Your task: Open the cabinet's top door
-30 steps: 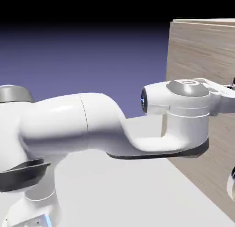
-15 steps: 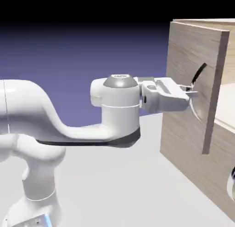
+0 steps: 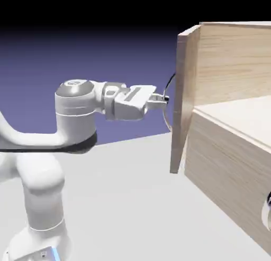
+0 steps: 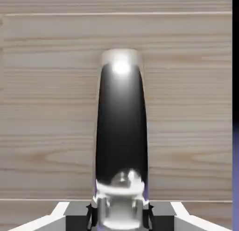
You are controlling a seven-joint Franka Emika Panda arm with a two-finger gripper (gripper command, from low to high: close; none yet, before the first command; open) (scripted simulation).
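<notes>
Arm [image 3: 74,109] reaches rightward from exterior view's left, over pale desk [image 3: 122,202]. Tool [image 3: 164,100] is closed on dark loop handle [image 3: 168,104] of top door [image 3: 182,96]. Door stands swung well out, seen nearly edge-on, at left front of cabinet [image 3: 233,122]; pale interior shelf exposed behind it. Hand view: handle [image 4: 121,127] fills centre, glossy black, against wood grain of door [image 4: 46,108], held between tool [image 4: 119,211] tips.

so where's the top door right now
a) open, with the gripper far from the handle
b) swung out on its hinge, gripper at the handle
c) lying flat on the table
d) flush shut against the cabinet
b: the top door stands swung out from the cabinet, and the gripper is at its dark loop handle.
</notes>
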